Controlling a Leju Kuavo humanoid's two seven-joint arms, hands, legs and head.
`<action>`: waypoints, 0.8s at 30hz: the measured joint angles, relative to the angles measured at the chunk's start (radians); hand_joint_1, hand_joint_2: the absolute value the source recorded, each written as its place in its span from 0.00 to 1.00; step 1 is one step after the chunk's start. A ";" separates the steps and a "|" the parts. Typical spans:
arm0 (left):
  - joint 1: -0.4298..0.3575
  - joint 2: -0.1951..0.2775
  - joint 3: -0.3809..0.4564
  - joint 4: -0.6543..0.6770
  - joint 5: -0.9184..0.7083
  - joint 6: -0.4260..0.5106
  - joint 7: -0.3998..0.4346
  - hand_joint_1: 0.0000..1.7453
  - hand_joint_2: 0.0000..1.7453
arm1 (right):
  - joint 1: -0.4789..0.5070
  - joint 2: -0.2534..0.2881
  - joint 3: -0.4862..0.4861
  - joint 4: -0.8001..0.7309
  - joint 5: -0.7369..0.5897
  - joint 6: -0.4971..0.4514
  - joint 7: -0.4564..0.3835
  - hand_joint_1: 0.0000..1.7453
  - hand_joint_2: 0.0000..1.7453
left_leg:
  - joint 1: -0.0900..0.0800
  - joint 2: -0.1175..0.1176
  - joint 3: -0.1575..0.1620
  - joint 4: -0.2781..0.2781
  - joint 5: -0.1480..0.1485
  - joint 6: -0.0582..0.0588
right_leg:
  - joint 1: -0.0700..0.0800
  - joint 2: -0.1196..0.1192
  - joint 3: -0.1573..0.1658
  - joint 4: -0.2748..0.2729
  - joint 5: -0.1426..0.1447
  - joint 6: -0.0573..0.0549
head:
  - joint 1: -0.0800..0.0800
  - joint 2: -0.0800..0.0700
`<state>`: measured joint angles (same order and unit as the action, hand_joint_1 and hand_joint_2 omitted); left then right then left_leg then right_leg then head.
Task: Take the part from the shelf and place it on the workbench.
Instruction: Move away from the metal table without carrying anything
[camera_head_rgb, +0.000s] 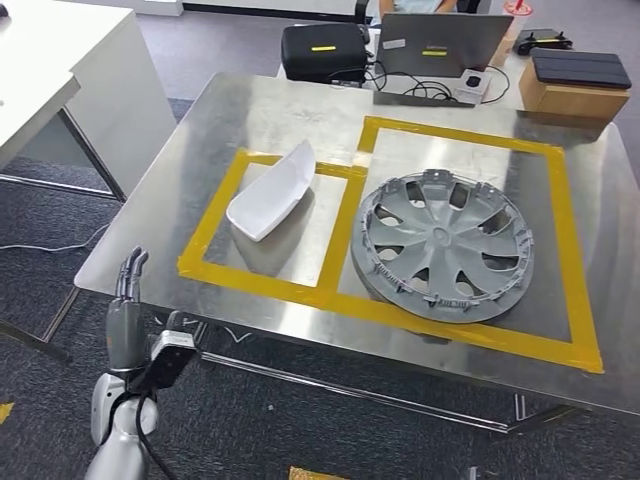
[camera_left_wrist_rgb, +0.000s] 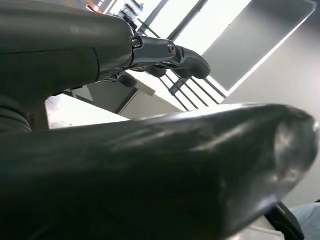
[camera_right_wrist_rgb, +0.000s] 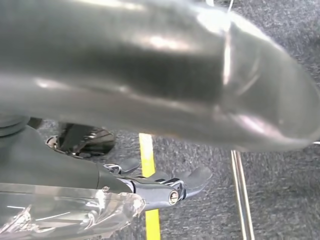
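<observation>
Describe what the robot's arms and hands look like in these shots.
The left arm is silver with rounded joint shells, a black cable looping beside it and a small black box at the wrist. The left hand is grey with darker slim fingers. Close up, the right hand shows a thick, glossy grey thumb and dark fingers with silver pivot pins.

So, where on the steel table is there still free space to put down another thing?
The near half of the left taped square, in front of the white part, is bare. So is the far strip of the right taped square, behind the wheel cover. The white table behind the far edge is crowded with the laptop and cables.
</observation>
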<state>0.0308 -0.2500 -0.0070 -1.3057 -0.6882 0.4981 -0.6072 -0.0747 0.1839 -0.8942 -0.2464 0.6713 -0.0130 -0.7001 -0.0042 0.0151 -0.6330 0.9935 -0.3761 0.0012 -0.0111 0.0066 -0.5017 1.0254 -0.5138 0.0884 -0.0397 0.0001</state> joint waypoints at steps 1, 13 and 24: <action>0.000 -0.002 0.025 0.013 0.025 -0.001 -0.024 0.00 0.00 | -0.001 0.000 0.000 0.000 0.004 -0.003 0.000 0.00 0.00 | -0.001 0.000 -0.003 0.000 0.009 -0.004 | 0.003 0.002 0.007 -0.013 -0.005 -0.008 | 0.000 0.000; -0.008 0.013 0.277 0.197 0.316 -0.001 -0.072 0.00 0.00 | -0.002 0.000 -0.015 0.001 0.027 -0.021 0.002 0.00 0.00 | 0.004 -0.011 0.049 0.160 -0.116 -0.024 | 0.008 0.002 -0.141 -0.014 0.121 -0.066 | -0.023 0.000; -0.057 0.054 0.411 0.459 0.462 -0.009 -0.072 0.00 0.00 | 0.005 0.001 -0.039 0.003 0.063 -0.036 0.029 0.00 0.00 | -0.003 -0.016 0.095 -0.047 -0.054 0.026 | 0.003 0.001 -0.223 0.178 -0.032 -0.024 | -0.013 0.000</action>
<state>-0.0264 -0.1963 0.4035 -0.8468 -0.2264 0.4895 -0.6790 -0.0698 0.1846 -0.9334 -0.2434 0.7347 -0.0485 -0.6706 -0.0076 -0.0008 -0.5378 0.9468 -0.4304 0.0268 -0.0077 0.0072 -0.7251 1.2036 -0.5463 0.0645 -0.0529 0.0000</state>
